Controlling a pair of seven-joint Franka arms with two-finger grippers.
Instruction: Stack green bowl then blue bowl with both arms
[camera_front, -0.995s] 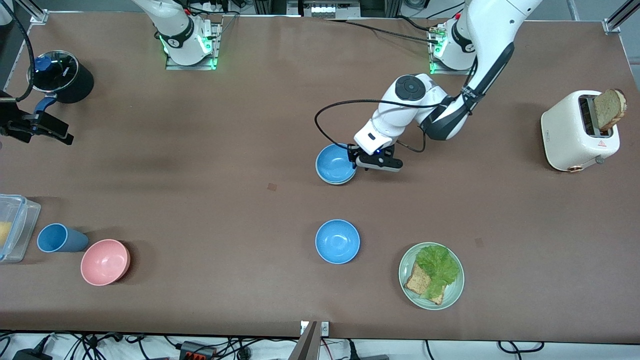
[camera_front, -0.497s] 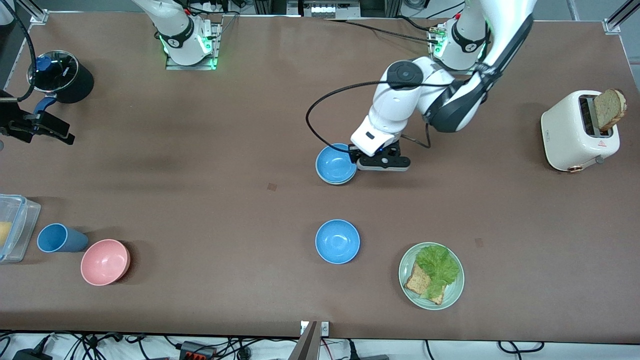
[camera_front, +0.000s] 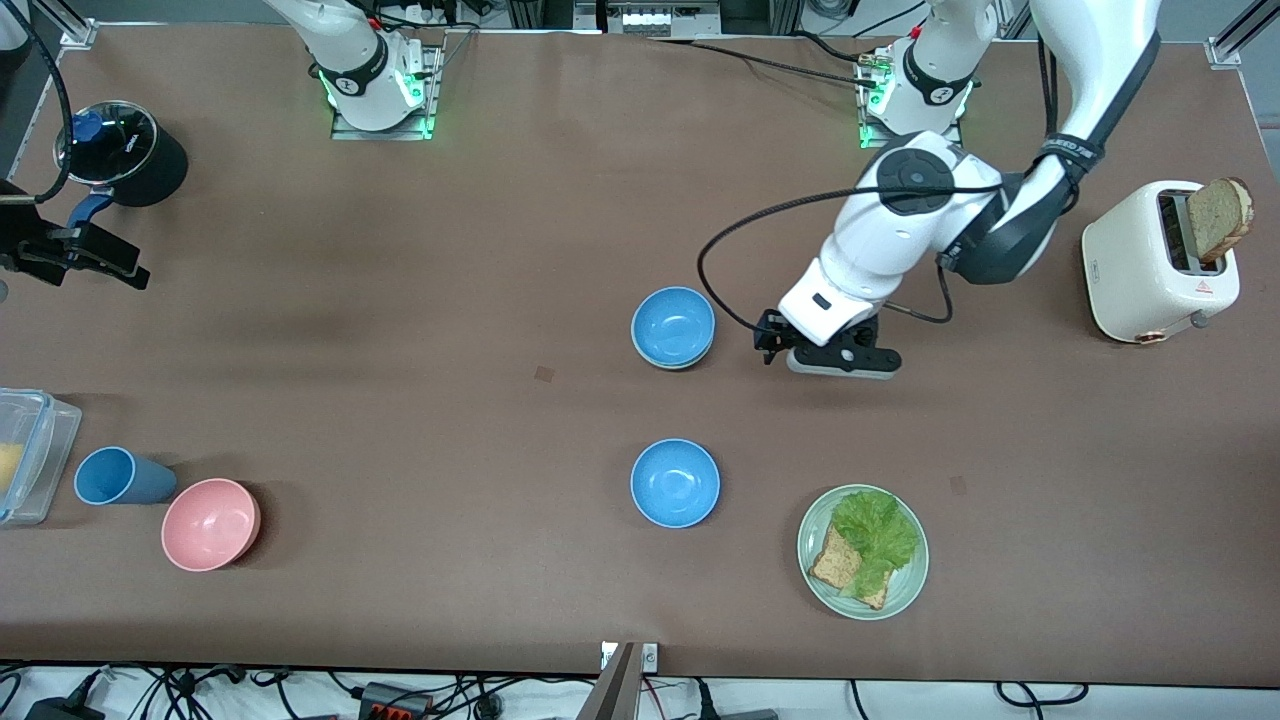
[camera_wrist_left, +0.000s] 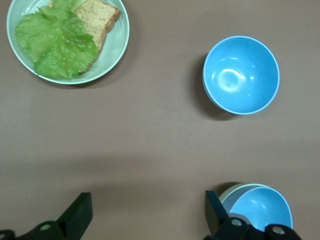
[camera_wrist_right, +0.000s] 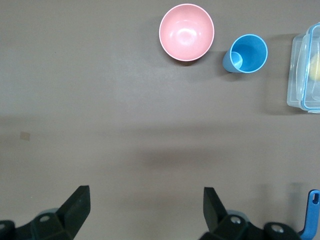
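Blue bowls (camera_front: 674, 325) number two, one nested in green bowl (camera_wrist_left: 231, 191); both grippers (camera_front: 800, 352) gape empty.

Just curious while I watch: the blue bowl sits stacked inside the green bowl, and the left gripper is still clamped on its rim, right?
Not quite. The blue bowl does sit inside the green bowl, but the left gripper has let go: the front view shows it open, beside the stack and apart from it.

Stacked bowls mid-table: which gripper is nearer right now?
Left. The left gripper hangs open just beside the stacked bowls, toward the left arm's end. The right gripper waits open at the right arm's end.
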